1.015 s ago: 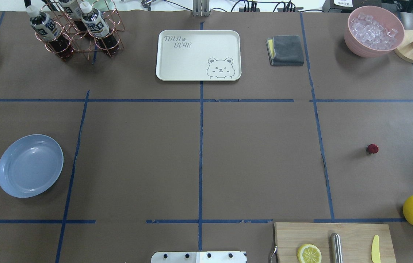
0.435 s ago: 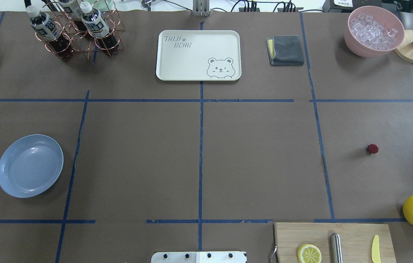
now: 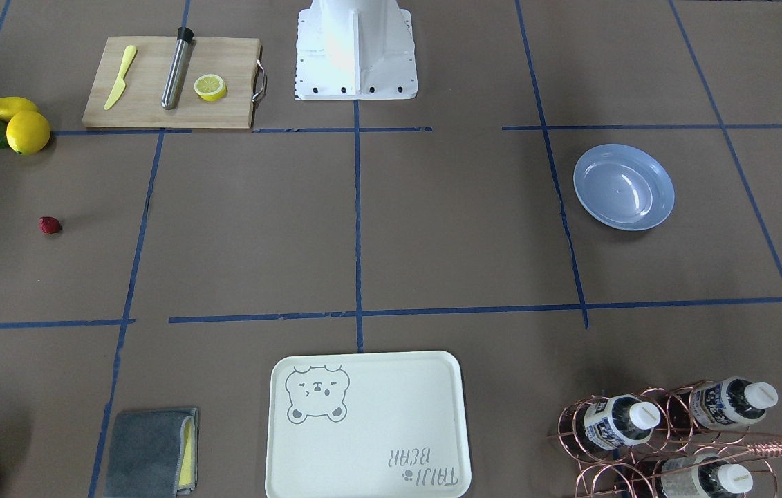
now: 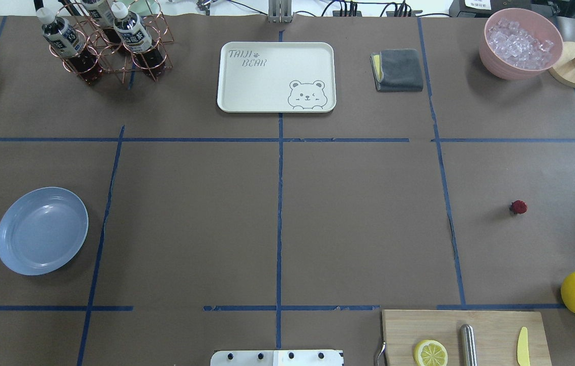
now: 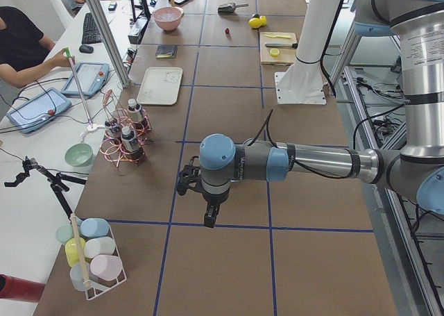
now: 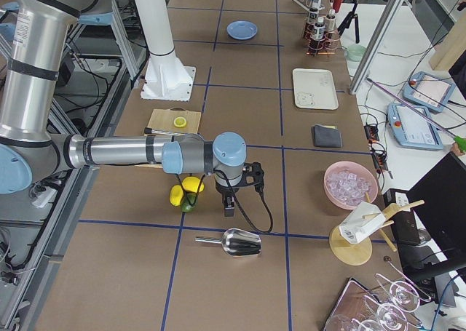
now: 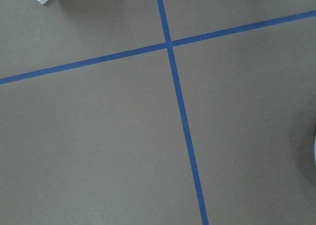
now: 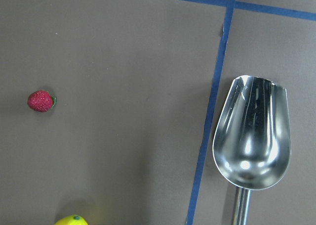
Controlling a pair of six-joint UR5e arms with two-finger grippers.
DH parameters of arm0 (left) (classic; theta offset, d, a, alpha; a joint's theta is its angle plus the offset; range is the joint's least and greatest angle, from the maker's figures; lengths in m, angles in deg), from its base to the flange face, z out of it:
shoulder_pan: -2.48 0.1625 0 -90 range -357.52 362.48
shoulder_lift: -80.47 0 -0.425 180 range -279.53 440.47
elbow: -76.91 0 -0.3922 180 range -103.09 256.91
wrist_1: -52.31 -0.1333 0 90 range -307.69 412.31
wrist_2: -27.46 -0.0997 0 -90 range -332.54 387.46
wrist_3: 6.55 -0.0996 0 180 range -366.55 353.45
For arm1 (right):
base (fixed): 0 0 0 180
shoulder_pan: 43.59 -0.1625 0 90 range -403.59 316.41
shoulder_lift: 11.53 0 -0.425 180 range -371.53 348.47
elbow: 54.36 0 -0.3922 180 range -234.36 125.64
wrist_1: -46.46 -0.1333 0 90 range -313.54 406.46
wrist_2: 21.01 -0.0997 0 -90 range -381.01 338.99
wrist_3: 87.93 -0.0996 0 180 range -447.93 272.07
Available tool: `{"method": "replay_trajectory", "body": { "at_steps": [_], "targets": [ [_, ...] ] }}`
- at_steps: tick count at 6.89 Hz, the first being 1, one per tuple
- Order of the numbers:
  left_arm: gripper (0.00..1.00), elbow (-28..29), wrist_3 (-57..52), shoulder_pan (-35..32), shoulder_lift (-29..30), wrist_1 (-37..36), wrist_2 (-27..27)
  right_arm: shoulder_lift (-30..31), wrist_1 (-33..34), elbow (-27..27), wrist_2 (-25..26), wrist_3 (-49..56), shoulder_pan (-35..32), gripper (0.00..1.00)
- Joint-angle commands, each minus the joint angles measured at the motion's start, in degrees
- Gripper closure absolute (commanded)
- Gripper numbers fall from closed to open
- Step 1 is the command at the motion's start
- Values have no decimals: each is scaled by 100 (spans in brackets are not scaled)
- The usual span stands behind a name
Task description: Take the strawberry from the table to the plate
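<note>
Strawberry (image 4: pixel 518 207): lying ungrasped on the table (image 4: pixel 358 223) near its right edge, well apart from the plate (image 4: pixel 41 231), which is found empty near the left edge. Left gripper (image 5: pixel 210 217) and right gripper (image 6: pixel 228 206): each poised above its own table end; open or closed cannot be told. Task judged not begun, with grasp, carry and placing all left.

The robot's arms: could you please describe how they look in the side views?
The left arm and right arm are silver tubes with grey joints and light-blue caps. The left gripper and right gripper are black, with black cables.
</note>
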Motion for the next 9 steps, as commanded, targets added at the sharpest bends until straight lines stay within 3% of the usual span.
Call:
{"method": "replay_trajectory", "body": {
  "at_steps": [1, 3, 5, 6, 8, 9],
  "targets": [
    [0, -30, -35, -5, -16, 39, 275, 13, -8, 0, -11, 5, 0, 0],
    [0, -65, -9, 29, -16, 178, 847, 21, -8, 9, -29, -4, 0, 0],
    [0, 31, 18, 649, -16, 292, 946, 30, -8, 9, -38, -4, 0, 0],
    [0, 249, 70, 1132, -16, 833, 955, 30, -8, 9, -38, -4, 0, 0],
    [0, 550, 1582, 1993, -16, 2089, 877, 74, -17, 0, -38, -4, 0, 0],
    [0, 968, 2157, 2286, -7, 2844, 789, 74, -17, 0, -38, -4, 0, 0]
  ]
}}
